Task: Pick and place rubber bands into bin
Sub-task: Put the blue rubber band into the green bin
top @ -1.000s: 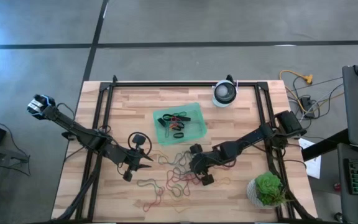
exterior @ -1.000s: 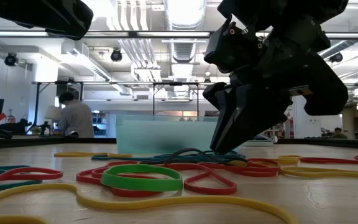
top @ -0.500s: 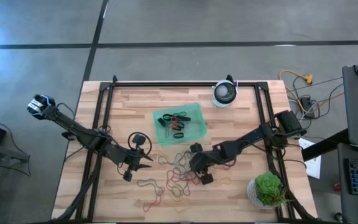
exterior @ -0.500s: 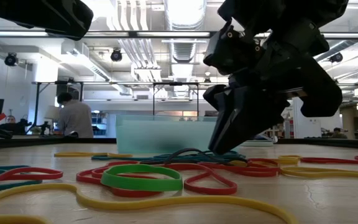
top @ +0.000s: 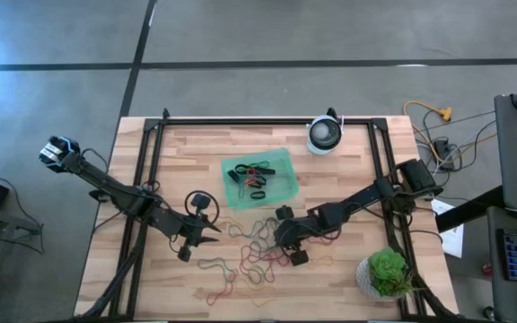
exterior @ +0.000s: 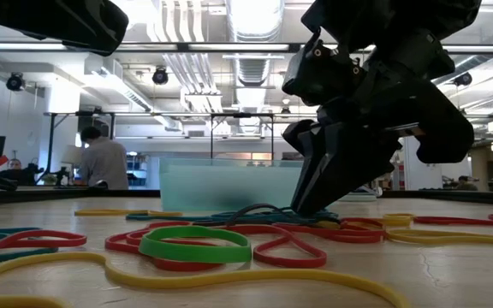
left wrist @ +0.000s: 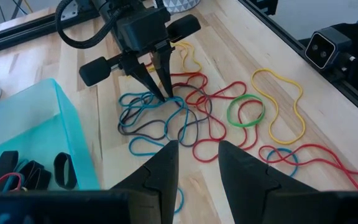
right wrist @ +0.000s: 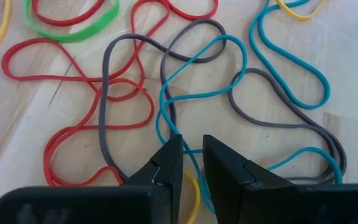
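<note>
Where the pale wood planks of the bench (top: 348, 179) are bare, thin rubber bands (top: 251, 251) lie in a loose tangle of red, teal, grey, yellow and green loops. Beside the tangle sits the bin (top: 260, 178), a shallow translucent green tray holding thicker black bands. With its arm stretched low, the right gripper (top: 279, 237) points down into the tangle, fingers slightly parted around a teal strand without pinching it. Nearby, the left gripper (top: 215, 230) hovers level, fingers apart and empty.
</note>
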Tool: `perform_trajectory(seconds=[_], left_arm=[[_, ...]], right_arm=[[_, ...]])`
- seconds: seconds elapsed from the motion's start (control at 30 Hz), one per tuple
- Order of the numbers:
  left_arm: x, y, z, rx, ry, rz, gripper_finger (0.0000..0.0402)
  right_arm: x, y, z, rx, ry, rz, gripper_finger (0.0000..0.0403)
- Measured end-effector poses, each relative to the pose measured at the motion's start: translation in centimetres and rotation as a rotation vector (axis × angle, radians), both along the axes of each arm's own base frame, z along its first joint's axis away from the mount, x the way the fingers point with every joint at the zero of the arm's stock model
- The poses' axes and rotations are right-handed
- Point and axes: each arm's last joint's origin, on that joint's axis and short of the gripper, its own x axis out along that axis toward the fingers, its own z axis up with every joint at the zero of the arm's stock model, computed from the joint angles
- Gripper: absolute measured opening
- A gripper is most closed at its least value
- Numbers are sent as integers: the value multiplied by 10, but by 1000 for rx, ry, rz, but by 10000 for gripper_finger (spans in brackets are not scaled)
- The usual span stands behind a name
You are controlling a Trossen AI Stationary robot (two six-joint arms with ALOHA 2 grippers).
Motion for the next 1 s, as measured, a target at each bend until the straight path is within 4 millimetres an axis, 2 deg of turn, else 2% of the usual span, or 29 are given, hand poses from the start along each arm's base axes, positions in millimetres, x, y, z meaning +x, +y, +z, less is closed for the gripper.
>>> perform_trajectory(seconds=[0.5, 0.7, 1.0], left_arm=[[0, 0, 0, 0, 1, 0, 99], [0, 0, 0, 1, 1, 0, 99], [0, 0, 0, 1, 1, 0, 99]], right_arm=[[-2, -1, -3, 3, 13, -7, 55], [-4, -3, -5, -31, 13, 28, 15], [-2, -4, -3, -105, -10, 40, 8]])
